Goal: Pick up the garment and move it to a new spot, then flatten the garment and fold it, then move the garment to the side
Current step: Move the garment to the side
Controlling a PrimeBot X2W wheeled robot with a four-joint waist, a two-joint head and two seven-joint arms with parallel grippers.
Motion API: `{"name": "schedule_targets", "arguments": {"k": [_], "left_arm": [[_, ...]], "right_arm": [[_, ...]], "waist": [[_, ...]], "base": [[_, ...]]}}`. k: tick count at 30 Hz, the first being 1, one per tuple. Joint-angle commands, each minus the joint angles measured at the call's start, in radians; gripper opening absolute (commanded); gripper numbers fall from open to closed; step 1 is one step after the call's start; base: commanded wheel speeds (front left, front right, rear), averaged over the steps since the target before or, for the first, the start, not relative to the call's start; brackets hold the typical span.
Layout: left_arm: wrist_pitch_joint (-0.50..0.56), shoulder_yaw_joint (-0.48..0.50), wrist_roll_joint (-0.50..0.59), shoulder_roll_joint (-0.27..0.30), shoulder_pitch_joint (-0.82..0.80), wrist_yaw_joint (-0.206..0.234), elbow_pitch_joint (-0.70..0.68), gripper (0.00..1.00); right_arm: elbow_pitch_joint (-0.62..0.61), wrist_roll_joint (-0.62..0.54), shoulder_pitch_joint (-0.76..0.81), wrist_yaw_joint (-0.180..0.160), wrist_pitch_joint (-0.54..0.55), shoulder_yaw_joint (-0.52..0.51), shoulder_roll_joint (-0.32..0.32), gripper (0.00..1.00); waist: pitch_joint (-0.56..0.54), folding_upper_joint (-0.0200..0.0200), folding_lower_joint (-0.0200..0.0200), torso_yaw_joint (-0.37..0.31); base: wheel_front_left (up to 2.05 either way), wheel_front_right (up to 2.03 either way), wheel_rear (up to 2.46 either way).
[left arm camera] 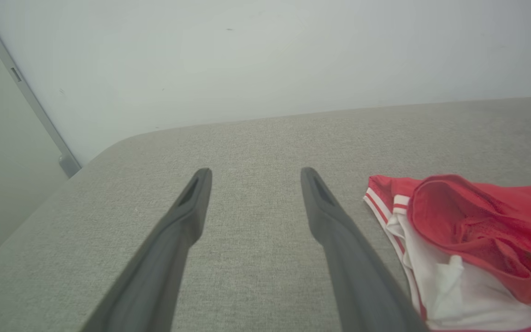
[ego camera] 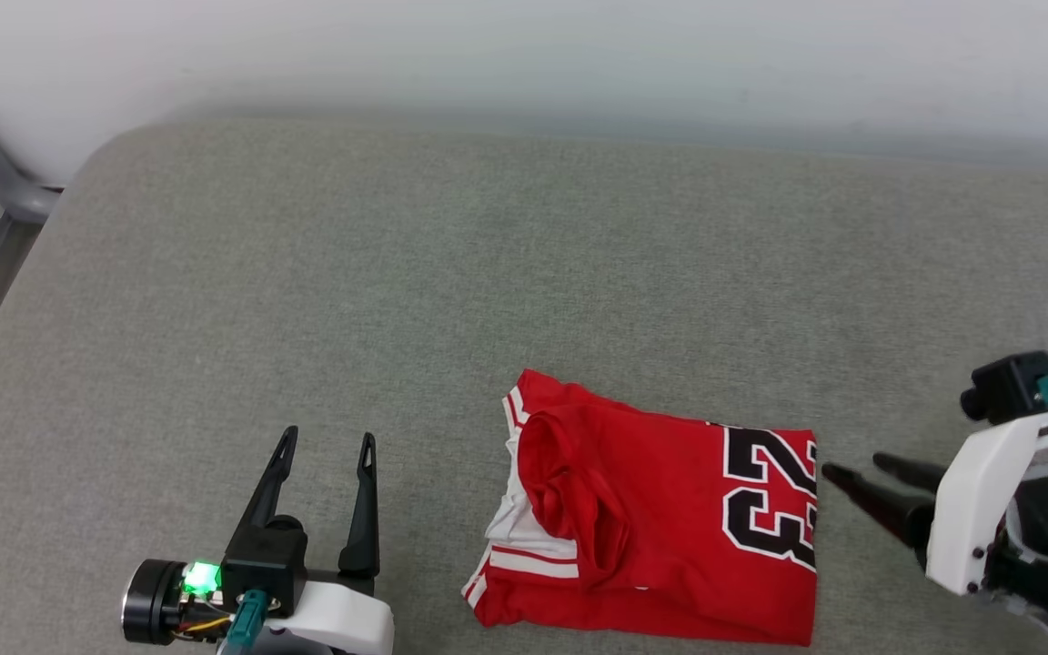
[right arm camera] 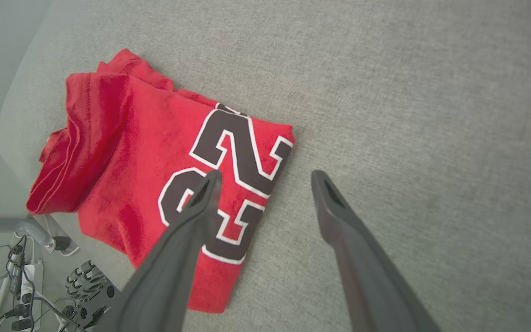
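Fingers (ego camera: 363,509) either side of garment (ego camera: 670,518)

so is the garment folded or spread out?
Folded: the garment is a compact layered rectangle, number facing up, edges doubled over.

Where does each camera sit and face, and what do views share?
Head view: from the head, down onto the folded red jersey on a grey padded surface; left gripper, right gripper, open.
Left wrist view: along its own fingers, across the surface toward the wall.
Right wrist view: along its own fingers, down at the jersey's 23.
Shared: all three show the jersey.
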Motion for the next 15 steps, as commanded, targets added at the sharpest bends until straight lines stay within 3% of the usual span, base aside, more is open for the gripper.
{"name": "schedule_targets", "arguments": {"k": [1,15], "left_arm": [[-0.005,0.0,0.004,-0.001,-0.013,-0.004,0.0,1.0],[-0.005,-0.021,0.004,-0.009,-0.059,-0.008,0.003,1.0]], "right_arm": [[0.007,0.013,0.012,-0.001,0.008,0.005,0.01,1.0],[0.13,0.048,0.009,-0.001,-0.024,0.122,0.076,1.0]], "waist": [[0.012,-0.0001,-0.0001,0.011],[0.087,-0.0001,-0.0001,0.07]], "base": [[0.0,0.0,0.0],[0.0,0.0,0.0]]}}
